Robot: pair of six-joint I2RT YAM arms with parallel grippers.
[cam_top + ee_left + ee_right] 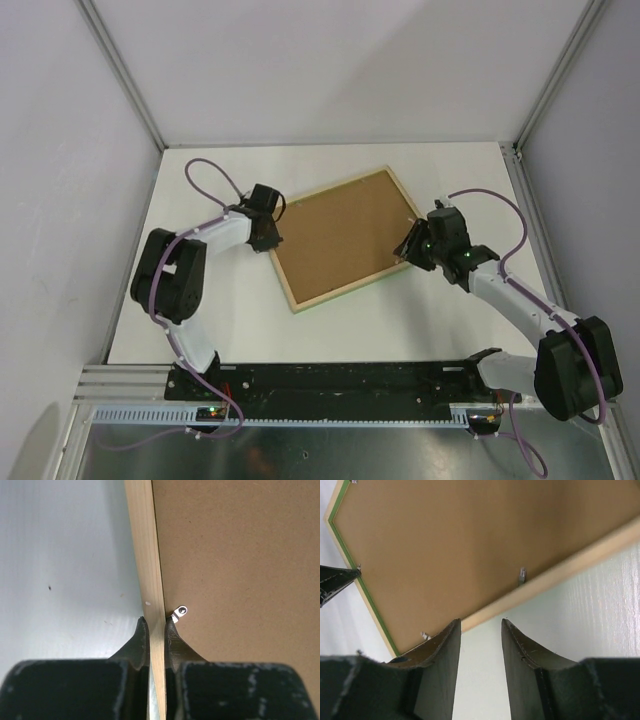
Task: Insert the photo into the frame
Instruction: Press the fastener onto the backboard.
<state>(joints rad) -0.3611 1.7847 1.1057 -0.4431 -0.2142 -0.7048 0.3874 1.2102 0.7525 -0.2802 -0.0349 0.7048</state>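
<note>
White table (420,320) carried the thin rectangular pale-wood picture frame (145,555), back up and askew at its centre, a plain brown backing board (340,235) filling it. Left end effector (156,622) pinched the frame's 9 o'clock rail beside a small metal tab (180,612); right end effector (481,622) stood spread at the 3 o'clock corner.

Robotics lab test cell: plain white tabletop (400,320) boxed by pale wall panels (60,150) and silver aluminium-profile posts (120,70).

One frame (345,289), one brown backing board (345,235), one white table (400,325) — and two tools: left tool (156,625), right tool (480,625)
</note>
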